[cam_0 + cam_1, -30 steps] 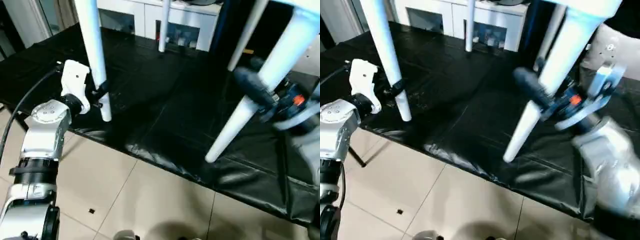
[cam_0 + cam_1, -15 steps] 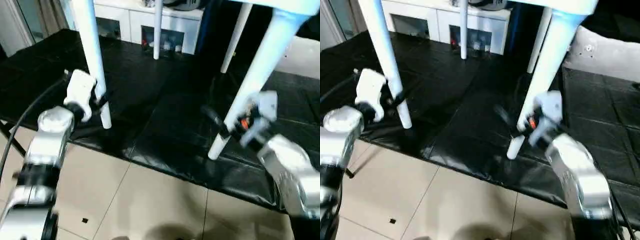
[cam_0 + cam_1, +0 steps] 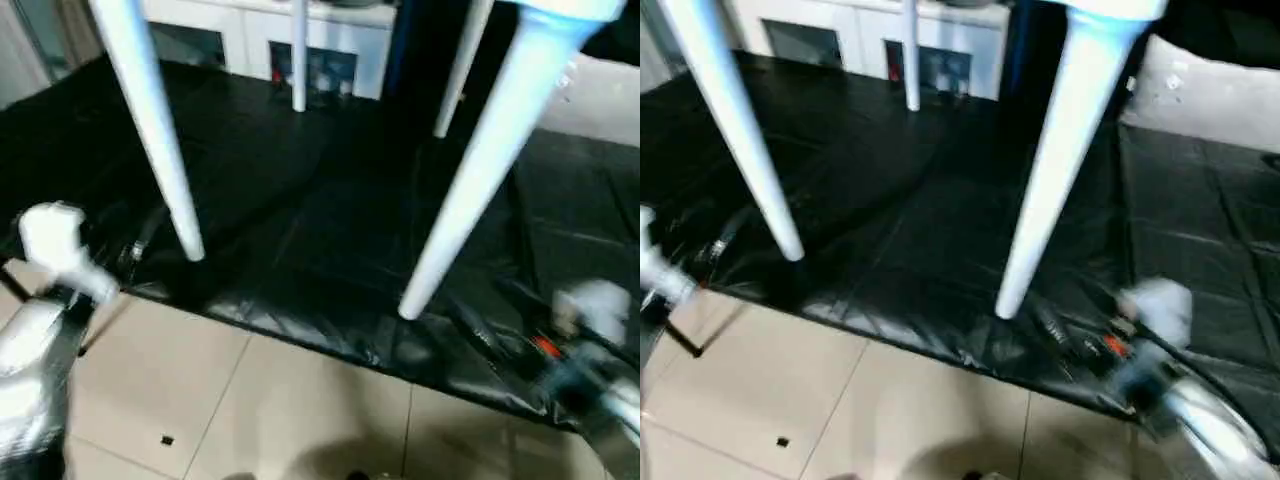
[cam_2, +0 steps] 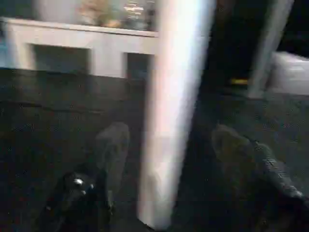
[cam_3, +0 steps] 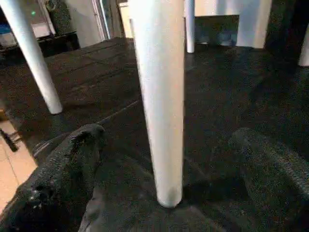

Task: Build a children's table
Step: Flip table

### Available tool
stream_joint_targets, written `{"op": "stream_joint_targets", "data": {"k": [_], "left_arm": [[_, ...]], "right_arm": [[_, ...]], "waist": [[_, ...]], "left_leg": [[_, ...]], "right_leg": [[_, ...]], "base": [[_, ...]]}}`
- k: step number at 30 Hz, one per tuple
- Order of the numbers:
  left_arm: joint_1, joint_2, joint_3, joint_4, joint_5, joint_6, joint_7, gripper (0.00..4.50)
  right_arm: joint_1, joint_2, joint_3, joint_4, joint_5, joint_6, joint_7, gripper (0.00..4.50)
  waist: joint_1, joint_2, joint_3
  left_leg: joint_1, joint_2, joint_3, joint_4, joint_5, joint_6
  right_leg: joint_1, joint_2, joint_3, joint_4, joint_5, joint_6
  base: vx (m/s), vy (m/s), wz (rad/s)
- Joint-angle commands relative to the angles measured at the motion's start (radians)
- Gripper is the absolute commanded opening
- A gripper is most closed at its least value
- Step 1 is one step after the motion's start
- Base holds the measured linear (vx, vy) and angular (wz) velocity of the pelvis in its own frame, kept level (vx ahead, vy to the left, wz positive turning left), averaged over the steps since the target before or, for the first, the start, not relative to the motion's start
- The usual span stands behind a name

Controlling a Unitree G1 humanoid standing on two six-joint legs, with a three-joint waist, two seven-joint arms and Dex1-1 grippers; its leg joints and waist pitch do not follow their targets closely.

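The children's table stands upright on the black work surface [image 3: 330,200], the corner of its white top [image 3: 572,8] just visible above. Its left front leg [image 3: 150,130] and right front leg [image 3: 480,170] rest their feet near the surface's front edge, and two back legs [image 3: 298,60] stand behind. My left gripper [image 4: 171,135] is open, with the left front leg ahead between its fingers [image 4: 112,145], untouched. My right gripper [image 5: 168,133] is open too, its fingers [image 5: 72,159] apart on either side of the right front leg [image 5: 159,96]. Both arms [image 3: 50,240] hang low near the front edge.
A white glass-doored cabinet [image 3: 240,40] stands behind the work surface. The surface's front edge [image 3: 300,330] drops to a tiled floor [image 3: 200,400]. A pale bulky object [image 3: 610,100] lies at the back right.
Both grippers have let go of the front legs and drawn back and down toward the front edge. The table stands free. The camera has shifted as well.
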Motion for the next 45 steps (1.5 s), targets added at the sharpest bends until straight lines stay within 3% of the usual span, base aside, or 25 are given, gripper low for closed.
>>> {"op": "stream_joint_targets", "data": {"k": [1,2,4,5,6,7,10,11,12,13,14,15,16,17,18,19,21,25,28,32,34,38,42,44,45], "left_arm": [[0.102,0.027,-0.073,-0.151,-0.094,0.124,-0.092,3.2],[0.146,0.04,-0.109,-0.194,-0.109,0.153,-0.119,3.2],[0.202,0.058,-0.186,-0.236,-0.086,0.169,-0.149,3.2],[0.222,0.064,-0.223,-0.249,-0.067,0.172,-0.157,3.2],[0.25,0.055,-0.292,-0.249,-0.03,0.159,-0.175,3.2],[0.251,0.055,-0.296,-0.248,-0.028,0.158,-0.176,3.2],[0.269,0.04,-0.373,-0.207,0.048,0.101,-0.22,3.2],[0.269,0.04,-0.373,-0.207,0.048,0.101,-0.22,3.2],[0.27,0.073,-0.41,-0.191,0.072,0.118,-0.246,3.2],[0.27,0.085,-0.422,-0.185,0.078,0.126,-0.254,3.2],[0.262,0.106,-0.455,-0.15,0.102,0.12,-0.284,3.2],[0.255,0.118,-0.477,-0.126,0.118,0.111,-0.302,3.2],[0.244,0.13,-0.51,-0.09,0.138,0.105,-0.331,3.2],[0.23,0.141,-0.549,-0.041,0.166,0.091,-0.366,3.2],[0.222,0.146,-0.572,-0.011,0.183,0.082,-0.386,3.2],[0.203,0.138,-0.598,0.058,0.206,0.062,-0.41,3.2],[0.17,0.11,-0.621,0.184,0.23,0.006,-0.453,3.2],[0.093,0.02,-0.626,0.492,0.258,-0.102,-0.473,3.2],[0.064,-0.018,-0.621,0.615,0.265,-0.143,-0.454,3.2],[-0.004,-0.094,-0.597,0.882,0.289,-0.194,-0.366,3.2],[-0.054,-0.128,-0.578,1.071,0.342,-0.217,-0.15,3.2],[-0.084,-0.15,-0.582,1.166,0.377,-0.174,-0.006,3.2],[-0.139,-0.194,-0.547,1.262,0.376,-0.214,0.023,3.2],[-0.161,-0.199,-0.554,1.276,0.403,-0.259,0.031,3.2],[-0.166,-0.199,-0.557,1.278,0.412,-0.282,0.028,3.2]], "right_arm": [[0.057,-0.048,-0.024,-0.064,0.047,0.039,0.058,4.5],[0.077,-0.069,-0.015,-0.082,0.06,0.06,0.077,4.5],[0.083,-0.112,0.023,-0.095,0.055,0.102,0.1,4.5],[0.08,-0.132,0.044,-0.095,0.045,0.122,0.107,4.5],[0.055,-0.157,0.114,-0.06,-0.011,0.104,0.142,4.5],[0.054,-0.158,0.118,-0.058,-0.015,0.102,0.144,4.5],[0.0,-0.172,0.227,0.024,-0.106,0.004,0.232,4.5],[0.0,-0.172,0.227,0.024,-0.106,0.004,0.232,4.5],[-0.034,-0.217,0.291,0.068,-0.168,-0.038,0.286,4.5],[-0.045,-0.23,0.31,0.08,-0.185,-0.05,0.303,4.5],[-0.082,-0.234,0.349,0.131,-0.222,-0.075,0.324,4.5],[-0.106,-0.233,0.372,0.163,-0.242,-0.087,0.333,4.5],[-0.146,-0.227,0.417,0.228,-0.281,-0.12,0.354,4.5],[-0.184,-0.22,0.466,0.295,-0.32,-0.152,0.383,4.5],[-0.206,-0.216,0.497,0.335,-0.342,-0.173,0.403,4.5],[-0.239,-0.217,0.554,0.405,-0.409,-0.238,0.43,4.5],[-0.284,-0.217,0.628,0.501,-0.495,-0.337,0.479,4.5],[-0.363,-0.213,0.715,0.644,-0.574,-0.451,0.546,4.5],[-0.389,-0.212,0.736,0.692,-0.59,-0.459,0.562,4.5],[-0.44,-0.177,0.763,0.862,-0.622,-0.498,0.553,4.5],[-0.469,-0.124,0.799,1.067,-0.695,-0.532,0.489,4.5],[-0.485,-0.046,0.812,1.216,-0.749,-0.529,0.348,4.5],[-0.527,0.123,0.812,1.512,-0.792,-0.565,0.108,4.5],[-0.551,0.197,0.814,1.65,-0.822,-0.605,-0.02,4.5],[-0.554,0.215,0.811,1.673,-0.824,-0.613,-0.044,4.5]], "waist": [[-0.008,0.012,-0.015],[-0.014,0.012,-0.007],[-0.024,0.023,0.004],[-0.034,0.02,0.0],[-0.037,0.037,-0.003],[-0.042,0.031,-0.001],[-0.059,0.05,0.009],[-0.048,0.052,0.006],[-0.029,0.05,0.007],[-0.029,0.033,0.009],[-0.019,-0.007,0.022],[-0.039,-0.013,0.012],[-0.037,-0.01,0.015],[-0.014,0.004,-0.007],[-0.015,0.015,-0.008],[-0.024,0.033,-0.01],[-0.031,0.052,-0.007],[-0.039,0.041,-0.004],[-0.032,0.039,-0.01],[-0.021,0.026,-0.027],[-0.021,0.024,-0.033],[-0.02,0.012,-0.044],[-0.014,0.023,-0.053],[-0.012,0.036,-0.044],[-0.013,0.031,-0.041]], "left_leg": [[0.012,0.09,-0.037,-0.092,-0.309,0.047],[0.009,0.093,-0.045,-0.097,-0.362,0.035],[0.029,0.094,-0.05,-0.1,-0.454,0.026],[0.029,0.09,-0.054,-0.099,-0.464,0.022],[0.025,0.089,-0.057,-0.1,-0.467,0.018],[0.018,0.089,-0.059,-0.101,-0.466,0.018],[0.011,0.113,-0.069,-0.118,-0.577,0.009],[-0.027,0.157,-0.09,-0.164,-0.655,-0.001],[-0.033,0.187,-0.105,-0.19,-0.715,-0.013],[-0.013,0.158,-0.09,-0.163,-0.688,-0.014],[0.059,-0.009,-0.023,-0.005,-0.359,0.001],[0.046,-0.046,-0.02,0.058,-0.119,0.058],[0.004,-0.037,-0.033,0.04,-0.087,0.068],[-0.008,-0.009,-0.044,-0.031,-0.064,0.08],[-0.001,0.003,-0.052,-0.047,-0.082,0.095],[0.02,0.036,-0.057,-0.063,-0.144,0.103],[0.03,0.069,-0.059,-0.079,-0.296,0.093],[0.038,0.07,-0.054,-0.085,-0.392,0.062],[0.018,0.088,-0.067,-0.098,-0.368,0.061],[0.008,0.086,-0.053,-0.094,-0.219,0.089],[0.011,0.086,-0.048,-0.09,-0.196,0.093],[-0.001,0.092,-0.047,-0.088,-0.109,0.099],[-0.012,0.094,-0.046,-0.081,-0.029,0.117],[-0.006,0.096,-0.042,-0.085,-0.088,0.091],[-0.004,0.095,-0.041,-0.088,-0.139,0.066]], "right_leg": [[0.033,-0.127,0.075,-0.116,-0.601,0.08],[0.037,-0.128,0.074,-0.123,-0.651,0.1],[0.031,-0.112,0.058,-0.138,-0.709,0.119],[0.04,-0.113,0.057,-0.134,-0.699,0.127],[0.046,-0.113,0.057,-0.132,-0.691,0.131],[0.048,-0.113,0.056,-0.13,-0.692,0.136],[0.065,-0.1,0.042,-0.113,-0.733,0.157],[0.1,-0.1,0.093,-0.001,-0.602,0.121],[0.091,-0.117,0.171,0.094,-0.413,0.061],[0.059,-0.128,0.194,0.061,-0.429,0.051],[-0.045,-0.134,0.164,-0.136,-0.978,0.182],[-0.029,-0.163,0.184,-0.148,-1.138,0.175],[0.02,-0.171,0.168,-0.132,-1.101,0.175],[0.035,-0.121,0.146,-0.101,-0.886,0.161],[0.025,-0.097,0.132,-0.096,-0.788,0.15],[0.023,-0.086,0.12,-0.092,-0.642,0.107],[0.03,-0.102,0.111,-0.095,-0.572,0.032],[0.043,-0.114,0.098,-0.107,-0.615,0.038],[0.059,-0.136,0.113,-0.089,-0.545,0.02],[0.061,-0.14,0.131,-0.067,-0.394,-0.067],[0.049,-0.137,0.136,-0.062,-0.363,-0.097],[0.057,-0.14,0.144,-0.041,-0.242,-0.155],[0.057,-0.147,0.145,-0.029,-0.163,-0.192],[0.045,-0.152,0.145,-0.044,-0.238,-0.198],[0.05,-0.153,0.146,-0.053,-0.3,-0.186]], "base": [[0.0,0.0,0.0],[0.0,0.0,0.0],[0.0,0.0,0.0],[0.0,0.0,0.0],[0.0,0.0,0.0],[0.0,0.0,0.0],[0.0,0.0,0.0],[0.0,0.0,0.0],[0.0,0.0,0.0],[0.0,0.0,0.0],[-0.008,-0.084,0.18],[0.005,-0.053,-0.06],[0.005,-0.053,-0.06],[0.039,0.006,-0.22],[0.0,0.0,0.0],[0.0,0.0,0.0],[0.0,0.0,0.0],[0.0,0.0,0.0],[0.003,0.018,0.01],[0.0,0.0,0.0],[0.0,0.0,0.0],[0.044,-0.016,0.01],[0.0,0.0,0.0],[0.0,0.0,0.0],[0.0,0.0,0.0]]}}
